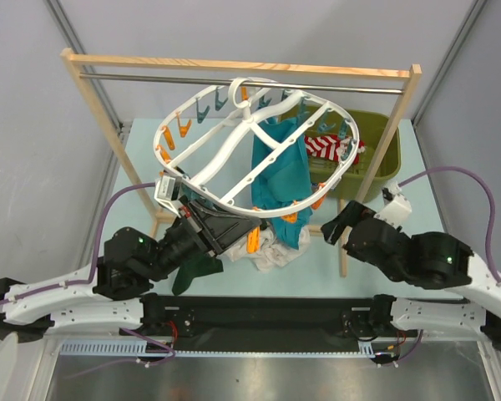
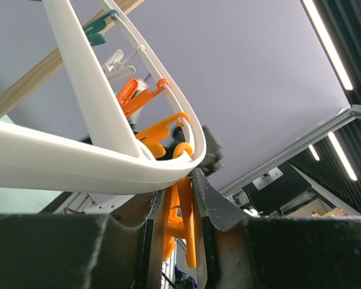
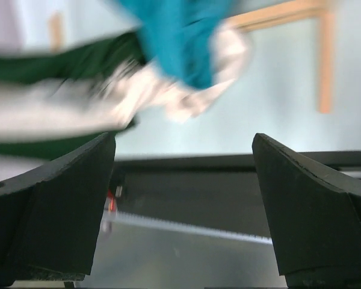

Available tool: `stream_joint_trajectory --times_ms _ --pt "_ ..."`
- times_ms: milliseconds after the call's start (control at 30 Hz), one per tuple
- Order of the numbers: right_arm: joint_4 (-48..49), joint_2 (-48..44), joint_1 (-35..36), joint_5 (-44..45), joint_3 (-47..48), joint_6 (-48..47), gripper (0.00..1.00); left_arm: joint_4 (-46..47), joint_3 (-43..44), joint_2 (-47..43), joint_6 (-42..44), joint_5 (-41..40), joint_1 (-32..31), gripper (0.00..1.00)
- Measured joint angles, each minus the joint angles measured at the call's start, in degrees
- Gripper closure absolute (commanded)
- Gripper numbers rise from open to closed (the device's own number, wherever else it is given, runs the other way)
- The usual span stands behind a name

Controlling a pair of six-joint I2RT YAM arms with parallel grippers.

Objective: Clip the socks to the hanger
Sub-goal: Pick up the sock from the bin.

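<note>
The hanger (image 1: 202, 164), a round white frame with orange and teal clips, hangs tilted from the metal rod. My left gripper (image 1: 240, 237) is shut on an orange clip (image 1: 251, 242) at the hanger's near rim. In the left wrist view that clip (image 2: 185, 220) sits squeezed between the jaws, under the white rim (image 2: 78, 165). The red-and-white striped socks (image 1: 327, 145) lie in the olive bin at the back right, seen through the frame. My right gripper (image 1: 331, 225) stands open and empty to the right of the hanger; its wrist view (image 3: 183, 198) is blurred.
A teal cloth (image 1: 280, 174) lies below the hanger. White cloth (image 1: 271, 252) and a dark green garment (image 1: 197, 271) lie on the table below it. The olive bin (image 1: 387, 164) stands beside the wooden rack's right post (image 1: 401, 125).
</note>
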Motion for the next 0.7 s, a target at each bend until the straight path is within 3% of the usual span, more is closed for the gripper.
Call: stream_joint_trajectory --times_ms 100,333,500,600,700 --pt "-2.43 -1.51 -11.74 -1.75 -5.68 4.17 0.0 -0.28 -0.02 -0.2 -0.07 -0.15 0.0 1.0" --pt "-4.72 -8.57 -23.37 -2.34 -10.03 8.0 0.0 -0.7 -0.24 -1.03 -0.39 -0.57 0.0 1.0" --pt "-4.72 -4.42 -34.77 -2.27 -12.17 3.98 0.0 -0.94 -0.48 -1.27 -0.37 -0.94 -0.02 1.0" --pt "-2.93 -2.73 -46.99 -2.73 -14.4 -2.56 0.01 -1.64 -0.46 -1.2 -0.35 -0.96 -0.02 1.0" --pt "1.73 -4.24 -64.57 -6.01 -15.69 -11.65 0.05 -1.88 -0.46 -0.96 -0.35 -0.98 -0.02 1.0"
